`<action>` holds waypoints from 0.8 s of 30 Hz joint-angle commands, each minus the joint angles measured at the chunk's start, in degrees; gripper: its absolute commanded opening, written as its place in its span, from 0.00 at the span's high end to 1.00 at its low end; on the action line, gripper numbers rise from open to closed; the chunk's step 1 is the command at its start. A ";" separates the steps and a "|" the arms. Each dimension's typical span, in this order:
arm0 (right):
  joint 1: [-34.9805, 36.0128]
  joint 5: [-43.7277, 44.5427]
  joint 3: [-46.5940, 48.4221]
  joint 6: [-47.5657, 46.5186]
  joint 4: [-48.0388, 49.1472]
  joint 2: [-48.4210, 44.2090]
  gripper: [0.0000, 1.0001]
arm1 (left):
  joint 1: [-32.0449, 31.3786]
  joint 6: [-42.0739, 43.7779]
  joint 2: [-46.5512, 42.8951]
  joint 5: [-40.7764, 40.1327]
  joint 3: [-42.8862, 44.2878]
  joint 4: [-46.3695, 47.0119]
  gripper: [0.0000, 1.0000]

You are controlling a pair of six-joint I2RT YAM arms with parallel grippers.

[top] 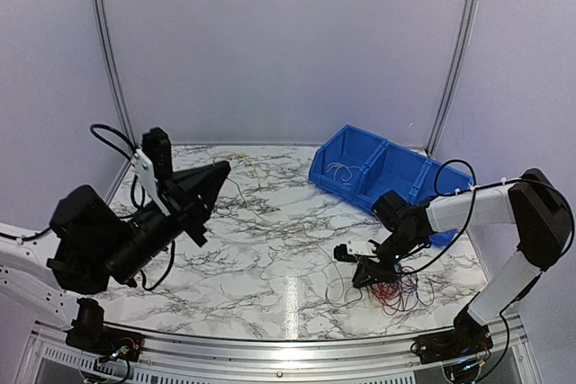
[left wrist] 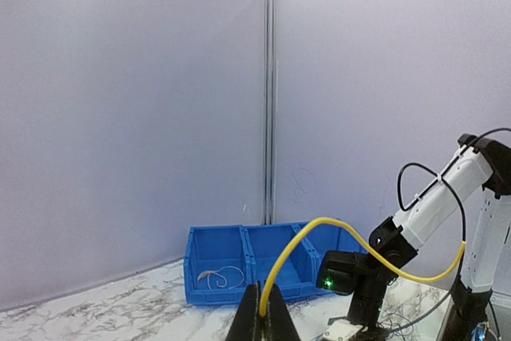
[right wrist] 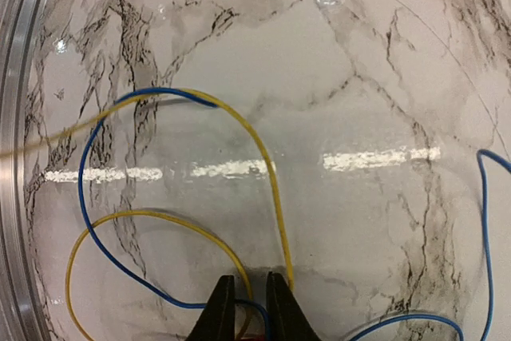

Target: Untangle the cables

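Walls in pale white are closing in a marble table on three sides. The left arm is reaching up from the near-left corner, raised well off the table. The right arm is bending down from the near-right corner toward the table's near-right part. A blue bin is sitting at the far right of the table, close to the wall, and a pale wire is lying curled in its left compartment. The cables, a loose heap of red, blue and pale loops, are lying on the table near its front edge, just beside the right gripper. That gripper is pointing down at the heap's left edge. Seen from its wrist, its jaws are standing narrowly apart over the marble, with a blue wire crossing the gap low between them. The left gripper is hanging in the air over the table's left side. Its jaws are pressing together on a yellow wire, which is rising from between the fingers and arcing across toward the right arm.
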 commanded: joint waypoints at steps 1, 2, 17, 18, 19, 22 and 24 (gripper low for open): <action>0.47 7.68 -0.02 2.30 0.56 4.18 0.82 | -0.40 8.61 -5.63 -1.39 9.04 -12.46 1.00; 0.45 8.12 0.01 2.46 0.57 4.60 0.80 | -0.43 9.64 -6.35 -1.34 12.46 -14.64 1.00; 0.47 13.44 -0.35 4.40 1.92 5.16 0.66 | -1.44 33.99 1.85 -1.19 49.86 -24.08 1.00; 0.46 13.87 -0.40 4.49 1.96 5.17 0.66 | -1.44 35.71 2.96 -1.26 51.91 -24.09 1.00; 0.47 14.15 -0.39 4.58 2.12 5.24 0.64 | -1.44 37.30 3.78 -1.35 53.59 -24.09 1.00; 0.42 14.91 -0.48 4.93 2.39 5.45 0.59 | -1.44 41.95 5.64 -1.42 57.88 -24.03 1.00; 0.40 15.19 -0.55 5.06 2.36 5.64 0.57 | -1.44 44.89 6.71 -1.79 61.05 -23.96 1.00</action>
